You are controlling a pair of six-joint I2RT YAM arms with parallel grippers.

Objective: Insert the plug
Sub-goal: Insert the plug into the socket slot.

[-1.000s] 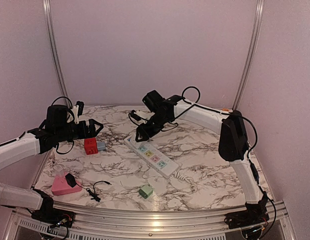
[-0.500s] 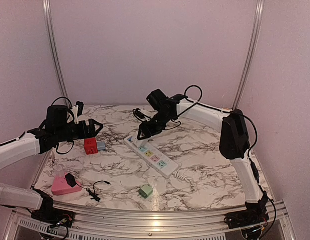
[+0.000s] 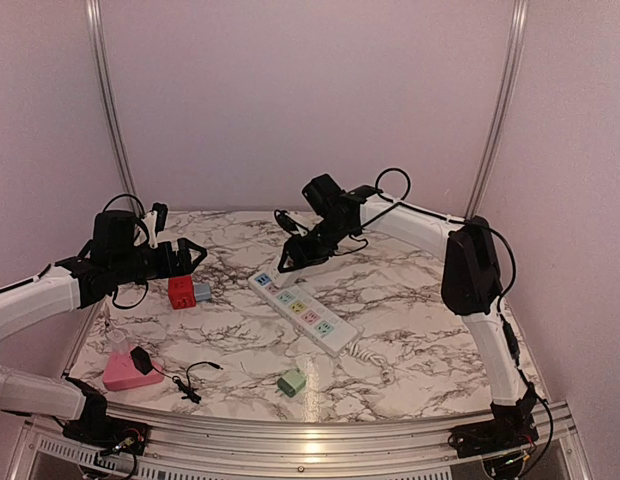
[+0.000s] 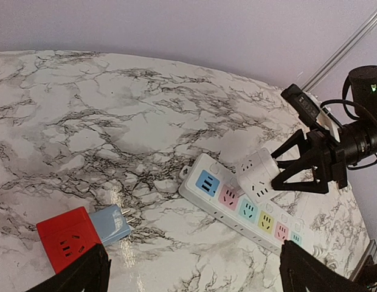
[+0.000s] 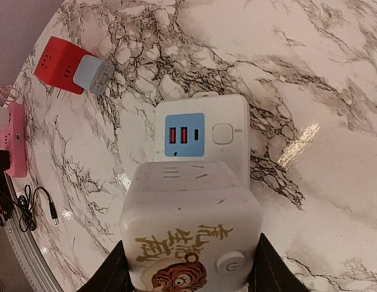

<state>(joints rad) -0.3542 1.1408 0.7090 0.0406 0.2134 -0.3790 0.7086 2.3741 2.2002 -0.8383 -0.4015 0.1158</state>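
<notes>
the right gripper (image 4: 275, 175) pinches a white cube-shaped plastic adapter (image 5: 191, 225) with a tiger print, just over the usb end of the long white power strip (image 4: 261, 222). its prongs are hidden from us, so we cannot tell whether they touch the strip. the left gripper (image 3: 193, 260) hangs spread wide, fingertips cut off in its wrist view, near a red cube socket (image 4: 68, 238) and pale blue plug (image 4: 112, 224) on the marble table (image 4: 115, 121).

The white-and-black left arm (image 3: 40, 295) reaches level, its black left gripper (image 3: 197, 259) spread wide and empty, while the right arm (image 3: 410, 225) arches forward, its right gripper (image 4: 275, 176) angled down, clamping a white cube-shaped plug (image 4: 256, 177).
</notes>
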